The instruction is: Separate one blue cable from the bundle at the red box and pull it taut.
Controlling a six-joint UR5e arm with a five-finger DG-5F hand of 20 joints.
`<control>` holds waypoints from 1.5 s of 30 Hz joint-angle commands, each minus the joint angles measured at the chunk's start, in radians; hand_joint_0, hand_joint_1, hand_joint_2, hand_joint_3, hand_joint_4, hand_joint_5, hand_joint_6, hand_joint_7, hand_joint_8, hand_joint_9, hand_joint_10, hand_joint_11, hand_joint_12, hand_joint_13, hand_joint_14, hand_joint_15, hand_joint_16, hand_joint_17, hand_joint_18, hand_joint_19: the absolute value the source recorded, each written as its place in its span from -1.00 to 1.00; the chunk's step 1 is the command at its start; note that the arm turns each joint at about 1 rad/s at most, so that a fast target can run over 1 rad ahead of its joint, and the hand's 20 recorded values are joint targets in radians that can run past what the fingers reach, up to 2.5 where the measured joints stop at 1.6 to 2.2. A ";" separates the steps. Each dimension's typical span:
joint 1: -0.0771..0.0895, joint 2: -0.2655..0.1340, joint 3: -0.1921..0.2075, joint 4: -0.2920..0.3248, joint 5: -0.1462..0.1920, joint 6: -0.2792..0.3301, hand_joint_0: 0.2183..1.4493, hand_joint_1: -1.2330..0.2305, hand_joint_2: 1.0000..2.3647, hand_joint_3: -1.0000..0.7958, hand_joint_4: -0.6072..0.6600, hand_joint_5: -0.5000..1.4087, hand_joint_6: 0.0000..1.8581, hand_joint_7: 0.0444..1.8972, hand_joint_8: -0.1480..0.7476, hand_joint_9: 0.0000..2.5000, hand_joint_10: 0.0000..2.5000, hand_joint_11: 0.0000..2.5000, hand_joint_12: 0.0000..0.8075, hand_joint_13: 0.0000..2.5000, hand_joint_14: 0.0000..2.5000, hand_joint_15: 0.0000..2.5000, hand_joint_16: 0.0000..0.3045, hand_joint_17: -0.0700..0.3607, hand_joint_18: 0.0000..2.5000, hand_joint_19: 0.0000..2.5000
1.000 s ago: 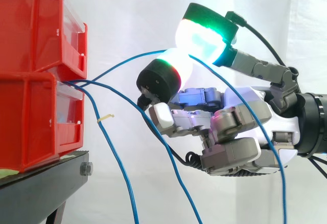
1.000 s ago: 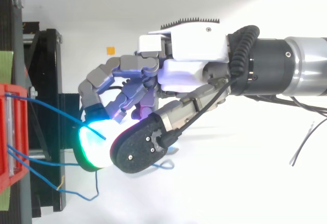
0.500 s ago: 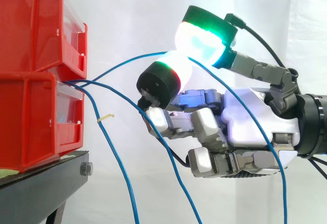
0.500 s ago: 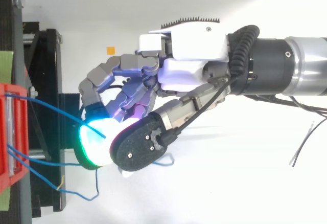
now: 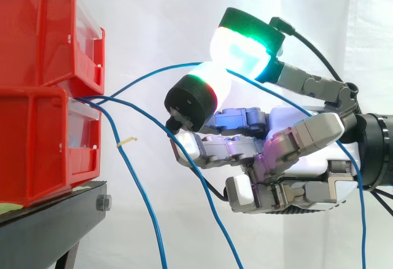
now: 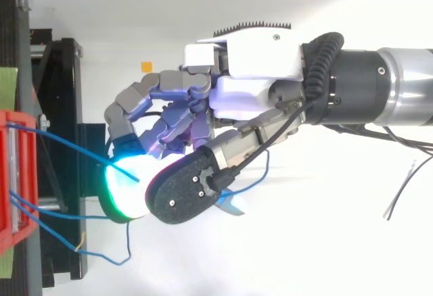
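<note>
In the side view we see the hand (image 5: 288, 152) pinching one blue cable (image 5: 147, 75) between two glowing pads (image 5: 239, 48) at 12 o'clock of its palm, its other fingers curled. The cable arcs in from the red bins (image 5: 37, 91) at 9 o'clock. The other blue cables (image 5: 146, 202) droop toward 6 o'clock.

In the top view, the pinched cable (image 6: 74, 149) runs from the bins (image 6: 17, 174) at 9 o'clock to the green-lit pad (image 6: 122, 191).

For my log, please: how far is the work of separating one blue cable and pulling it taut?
Done: one blue cable is lifted apart from the other cables that hang from the red bins. In hand: the hand pinches it between glowing fingertips. Left: it runs from the bins in a curve, so it is not yet taut; a pull away from the bins seems needed.
</note>
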 commanded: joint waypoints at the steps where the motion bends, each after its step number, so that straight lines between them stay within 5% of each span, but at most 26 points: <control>1: 0.000 0.000 0.000 0.000 0.000 0.001 -0.28 -0.36 -0.97 -0.02 0.00 -0.68 -0.05 0.29 0.00 -0.45 -0.99 -0.57 -0.05 0.31 -0.98 -0.11 -0.70 -0.20 -0.32 -0.52; 11: 0.000 0.000 0.000 0.001 0.000 -0.001 -0.27 -0.36 -0.97 -0.03 0.00 -0.68 -0.05 0.28 0.01 -0.38 -0.98 -0.43 -0.20 0.30 -0.97 0.36 -0.68 -0.16 -0.18 -0.23; 13: 0.000 -0.001 0.000 0.001 0.000 -0.001 -0.27 -0.35 -0.97 -0.03 0.00 -0.68 -0.05 0.27 0.00 -0.36 -0.98 -0.39 -0.20 0.21 -0.55 0.26 -0.68 -0.17 -0.13 -0.15; 21: 0.000 0.000 0.000 0.001 0.008 -0.003 -0.27 -0.35 -0.97 -0.02 0.01 -0.68 -0.05 0.28 0.00 -0.17 -0.99 0.03 -0.14 0.09 -0.16 0.20 -0.68 -0.17 -0.11 -0.11; 32: 0.003 0.000 0.000 0.009 0.049 -0.033 -0.27 -0.35 -0.97 -0.02 0.00 -0.68 -0.05 0.28 -0.03 0.02 -0.99 0.25 -0.11 0.11 -0.37 0.27 -0.67 -0.16 -0.13 -0.13; 45: 0.002 0.000 0.000 -0.002 0.049 -0.110 -0.27 -0.35 -0.97 -0.02 0.00 -0.68 -0.05 0.28 -0.08 0.06 -0.94 0.45 -0.11 0.12 -0.41 0.28 -0.68 -0.16 -0.13 -0.13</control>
